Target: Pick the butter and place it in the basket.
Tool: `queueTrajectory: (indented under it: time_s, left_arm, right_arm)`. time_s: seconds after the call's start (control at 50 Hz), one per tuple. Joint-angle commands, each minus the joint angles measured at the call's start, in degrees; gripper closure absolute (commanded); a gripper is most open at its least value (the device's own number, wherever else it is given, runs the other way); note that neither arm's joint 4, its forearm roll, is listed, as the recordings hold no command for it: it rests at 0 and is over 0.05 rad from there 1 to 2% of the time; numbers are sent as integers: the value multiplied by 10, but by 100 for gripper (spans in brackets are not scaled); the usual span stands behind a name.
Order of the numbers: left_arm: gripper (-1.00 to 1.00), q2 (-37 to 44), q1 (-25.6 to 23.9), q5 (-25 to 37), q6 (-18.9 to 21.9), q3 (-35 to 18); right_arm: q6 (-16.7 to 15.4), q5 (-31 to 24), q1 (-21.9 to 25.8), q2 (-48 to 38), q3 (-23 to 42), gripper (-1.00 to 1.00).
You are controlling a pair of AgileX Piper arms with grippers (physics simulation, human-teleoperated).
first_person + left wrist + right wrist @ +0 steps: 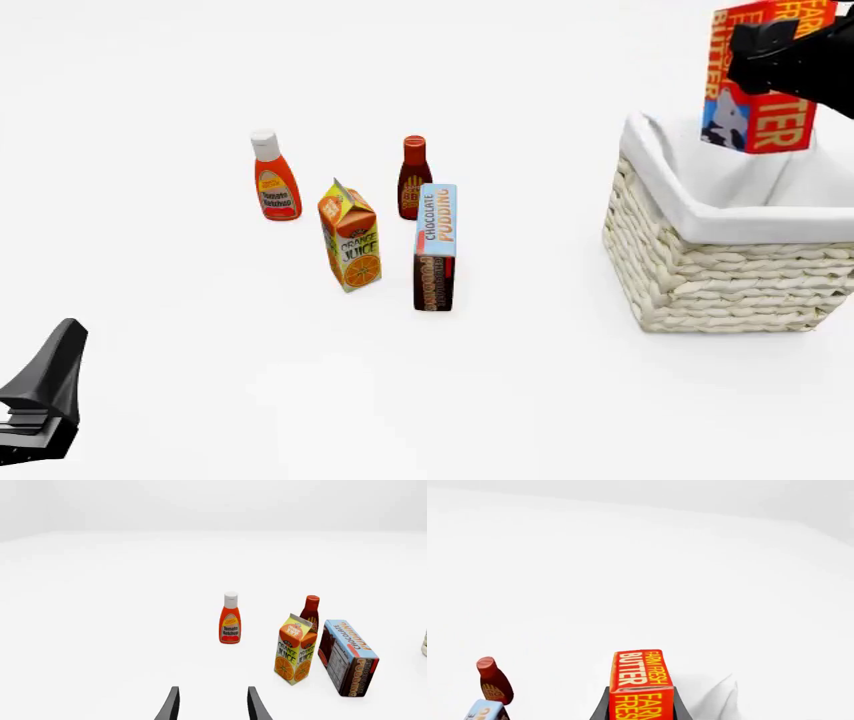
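**A:** What sits at the worktop's near left corner?

**B:** The left gripper (47, 385), dark and angular, low over the white table (200, 400). Its wrist view shows two thin black fingers (171, 705) spread apart with nothing between them.

**A:** And further right?

**B:** A glossy red ketchup bottle (275, 177) with a white cap stands toward the far side. Beside it comes a gable-topped orange juice carton (351, 238), then a dark red sauce bottle (414, 176), partly hidden behind a flat blue-and-brown chocolate pudding box (435, 247) standing on its edge.

**A:** The right side?

**B:** The basket (707, 270), square, of pale coarse wicker with a smooth white cloth lining; the frame's right edge cuts it off.

**A:** Where is the butter?

**B:** The butter (758, 75), a red-and-orange carton with a cow picture, hangs in the air above the basket's opening, clear of the lining. The right gripper (787, 55) is clamped on it, black fingers (602, 707) pressing both sides. The frame's top edge crops its lettering, and the gripper covers part of it.
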State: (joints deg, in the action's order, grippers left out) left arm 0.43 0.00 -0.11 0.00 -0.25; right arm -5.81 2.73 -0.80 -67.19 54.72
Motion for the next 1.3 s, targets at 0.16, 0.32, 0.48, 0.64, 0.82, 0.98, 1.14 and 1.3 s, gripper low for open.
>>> queueTrajectory:
  time_s: [0.16,0.32,0.48,0.64,0.82,0.98,1.14,1.3]
  left_arm:
    - [-100,0,0,0,0,0]
    - [-100,0,0,0,0,0]
    - [-100,0,0,0,0,0]
    - [-100,0,0,0,0,0]
    - [-100,0,0,0,0,0]
    - [-100,0,0,0,0,0]
    - [-100,0,0,0,0,0]
    - [-100,0,0,0,0,0]
  right_arm:
    - [17,55,-13,-9,-18,100]
    - [21,78,-16,-7,-32,100]
    - [25,97,-17,-10,-42,100]
    - [25,119,-20,-16,-52,100]
    - [29,140,-22,-21,-60,100]
    - [33,158,-26,-24,-68,100]
    - [39,172,-34,-29,-69,100]
    - [44,193,-41,-40,-74,100]
